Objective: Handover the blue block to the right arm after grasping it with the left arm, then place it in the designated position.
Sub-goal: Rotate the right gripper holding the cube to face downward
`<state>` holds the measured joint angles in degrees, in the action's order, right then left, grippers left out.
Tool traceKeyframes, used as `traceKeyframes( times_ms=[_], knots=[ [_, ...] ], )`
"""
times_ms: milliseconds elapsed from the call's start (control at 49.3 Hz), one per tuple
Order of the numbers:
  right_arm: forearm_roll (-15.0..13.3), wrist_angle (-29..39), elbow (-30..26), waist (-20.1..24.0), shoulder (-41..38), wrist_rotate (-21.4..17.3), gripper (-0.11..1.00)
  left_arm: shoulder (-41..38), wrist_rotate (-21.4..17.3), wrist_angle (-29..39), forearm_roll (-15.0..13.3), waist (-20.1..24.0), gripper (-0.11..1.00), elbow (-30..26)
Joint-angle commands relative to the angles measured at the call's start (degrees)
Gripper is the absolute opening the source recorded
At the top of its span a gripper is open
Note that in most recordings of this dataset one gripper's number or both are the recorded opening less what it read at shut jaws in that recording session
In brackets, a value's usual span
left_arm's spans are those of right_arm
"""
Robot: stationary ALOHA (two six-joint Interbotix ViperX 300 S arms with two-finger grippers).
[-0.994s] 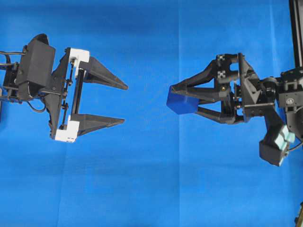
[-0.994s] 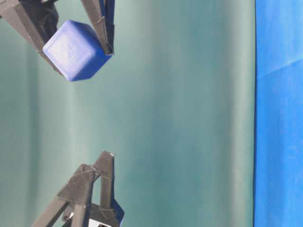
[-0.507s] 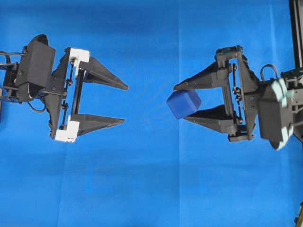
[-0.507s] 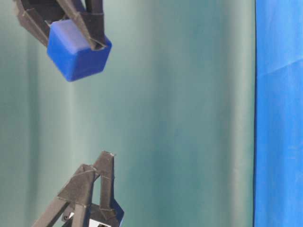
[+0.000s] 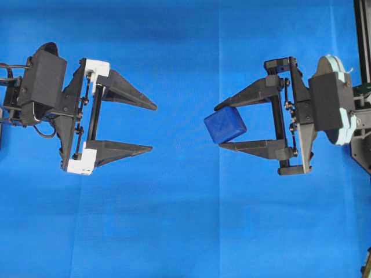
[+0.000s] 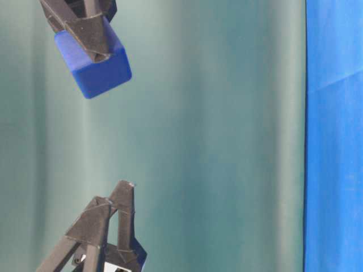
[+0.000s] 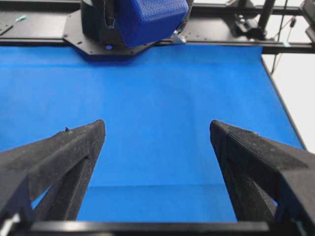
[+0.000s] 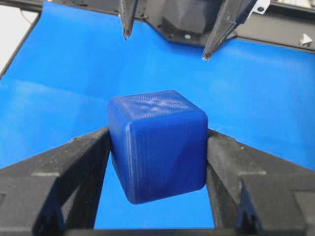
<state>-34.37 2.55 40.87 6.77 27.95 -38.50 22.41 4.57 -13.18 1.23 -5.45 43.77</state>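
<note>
The all-black right gripper (image 5: 223, 125) is clamped on the small dark-blue rounded cube (image 5: 225, 125), held at its fingertips above the bright blue cloth (image 5: 185, 220), slightly tilted; it has no long axis. The white-bracketed left gripper (image 5: 153, 127) faces it, fingers spread wide, well apart. Bare cloth lies between them. No writing is legible.

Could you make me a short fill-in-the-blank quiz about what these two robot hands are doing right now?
1. The blue block is clamped between the fingers of the ____ gripper.
2. The left gripper has its fingers spread and holds ____.
3. The cloth covering the table is ____ in colour.
4. White brackets show only on the ____ gripper.

Missing words: right; nothing; blue; left
</note>
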Motion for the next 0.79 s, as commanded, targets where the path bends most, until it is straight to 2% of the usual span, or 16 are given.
traceKeyframes(
  times_ms=[0,183,771],
  knots=[
    [0.26,-0.35,-0.70,0.09,0.70,-0.62,0.49,0.97,-0.09,-0.53,-0.09,-0.09,0.91,-1.14],
    [0.26,-0.26,-0.70,0.09,0.70,-2.37,0.49,0.88,-0.09,-0.53,-0.09,-0.09,0.91,-1.23],
    [0.00,-0.18,-0.70,0.09,0.70,-2.37,0.49,0.97,-0.09,-0.53,-0.09,-0.18,0.91,-1.23]
  ],
)
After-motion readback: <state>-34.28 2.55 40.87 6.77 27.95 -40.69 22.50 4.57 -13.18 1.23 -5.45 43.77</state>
